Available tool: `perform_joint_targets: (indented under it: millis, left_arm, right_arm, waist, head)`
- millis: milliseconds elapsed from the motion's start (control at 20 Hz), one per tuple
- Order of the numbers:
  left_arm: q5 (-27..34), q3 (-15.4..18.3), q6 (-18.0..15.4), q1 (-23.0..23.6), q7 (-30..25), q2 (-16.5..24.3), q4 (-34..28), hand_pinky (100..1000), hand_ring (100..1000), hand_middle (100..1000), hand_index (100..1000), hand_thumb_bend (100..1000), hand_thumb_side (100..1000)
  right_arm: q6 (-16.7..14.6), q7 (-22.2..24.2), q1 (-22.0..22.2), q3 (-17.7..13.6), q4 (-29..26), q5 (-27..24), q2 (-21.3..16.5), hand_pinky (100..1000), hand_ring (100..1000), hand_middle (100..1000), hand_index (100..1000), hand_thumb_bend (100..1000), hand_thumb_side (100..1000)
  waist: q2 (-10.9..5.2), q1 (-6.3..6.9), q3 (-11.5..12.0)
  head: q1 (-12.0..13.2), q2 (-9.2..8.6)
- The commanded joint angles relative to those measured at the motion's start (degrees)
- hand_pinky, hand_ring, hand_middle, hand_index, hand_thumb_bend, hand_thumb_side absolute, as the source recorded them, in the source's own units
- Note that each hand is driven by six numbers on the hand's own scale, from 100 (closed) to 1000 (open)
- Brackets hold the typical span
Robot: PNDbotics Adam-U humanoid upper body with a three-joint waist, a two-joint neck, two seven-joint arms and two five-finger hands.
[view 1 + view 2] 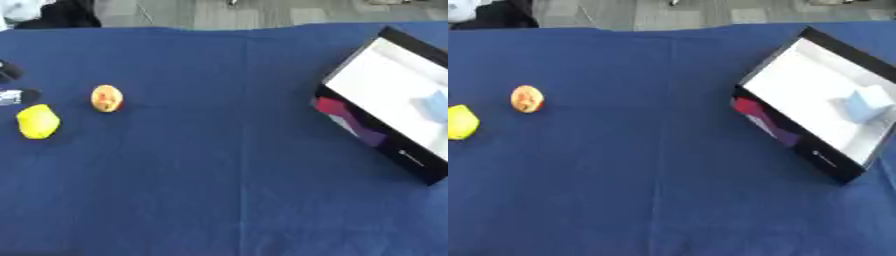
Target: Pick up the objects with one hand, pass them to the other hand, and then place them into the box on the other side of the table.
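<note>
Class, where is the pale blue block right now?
The pale blue block lies inside the white-lined box on the table's right side.

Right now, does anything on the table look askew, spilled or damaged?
Nothing spilled or damaged. Only the box sits turned at an angle to the table edge, with a pale blue block inside. The yellow object and orange object lie apart at left.

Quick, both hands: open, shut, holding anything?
Left hand: only dark fingertips show at the left edge; state cannot be told.
Right hand: not in view.
</note>
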Motion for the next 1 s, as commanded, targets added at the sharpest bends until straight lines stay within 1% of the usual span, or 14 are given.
perform_joint_targets:
  millis: [50, 300, 500, 550, 650, 700, 850, 900, 1000]
  left_arm:
    - [-2.57, 0.08, -0.04, -1.44, -1.39, 2.37, 0.87, 885, 846, 793, 850, 663, 706]
    - [-7.23, -1.37, -0.09, -2.26, -2.97, 1.49, 3.08, 882, 849, 793, 847, 715, 646]
    - [-11.12, -2.12, -0.59, -2.56, -3.97, 0.63, 5.13, 878, 851, 794, 844, 761, 520]
    - [-12.07, -2.16, -0.57, -2.67, -3.88, 0.49, 5.66, 875, 851, 793, 842, 771, 464]
    - [-13.85, -2.29, -0.43, -2.86, -3.25, 0.22, 6.53, 870, 849, 791, 838, 790, 401]
    - [-14.71, -2.36, -0.31, -2.95, -2.69, 0.06, 6.9, 868, 849, 791, 837, 795, 384]
    - [-17.3, -2.49, -0.03, -3.2, -0.77, -0.77, 7.89, 865, 845, 789, 837, 762, 326]
    - [-18.11, -2.45, 0.02, -3.31, -0.16, -1.11, 8.13, 864, 843, 787, 836, 730, 293]
    - [-19.31, -2.35, 0.05, -3.54, 0.83, -1.8, 8.63, 862, 841, 785, 832, 696, 265]
  right_arm:
    - [0.28, 0.02, -0.51, -0.44, -0.44, 0.63, -0.98, 927, 897, 1000, 1000, 100, 568]
    - [0.6, 0.28, -0.59, -0.06, -0.32, 1.17, -0.47, 927, 895, 1000, 1000, 100, 575]
    - [0.85, 0.36, -0.46, 0.1, -0.16, 1.7, -0.09, 927, 896, 1000, 1000, 100, 580]
    - [0.91, 0.35, -0.42, 0.12, -0.12, 1.81, 0.02, 927, 896, 1000, 1000, 100, 582]
    - [1.01, 0.36, -0.36, 0.17, -0.07, 1.98, 0.21, 927, 896, 1000, 1000, 100, 583]
    - [1.06, 0.38, -0.34, 0.19, -0.04, 2.06, 0.29, 927, 896, 1000, 1000, 100, 581]
    - [1.14, 0.42, -0.27, 0.21, 0.04, 2.29, 0.47, 927, 896, 1000, 1000, 100, 584]
    - [1.16, 0.42, -0.27, 0.21, 0.08, 2.36, 0.53, 927, 895, 1000, 1000, 100, 584]
    - [1.22, 0.43, -0.29, 0.22, 0.21, 2.49, 0.66, 928, 896, 1000, 1000, 100, 586]
  waist:
    - [-1.64, 0.56, -0.11]
    - [-1.51, 0.59, -0.3]
    - [-1.39, 0.52, -0.47]
    - [-1.36, 0.49, -0.49]
    - [-1.3, 0.44, -0.53]
    - [-1.28, 0.42, -0.55]
    - [-1.23, 0.3, -0.59]
    - [-1.22, 0.25, -0.59]
    - [-1.21, 0.2, -0.61]
  head:
    - [0.35, -0.29]
    - [0.61, -0.34]
    - [0.77, -0.46]
    - [0.84, -0.47]
    - [0.93, -0.49]
    - [0.98, -0.48]
    - [1.21, -0.57]
    - [1.28, -0.62]
    - [1.4, -0.72]
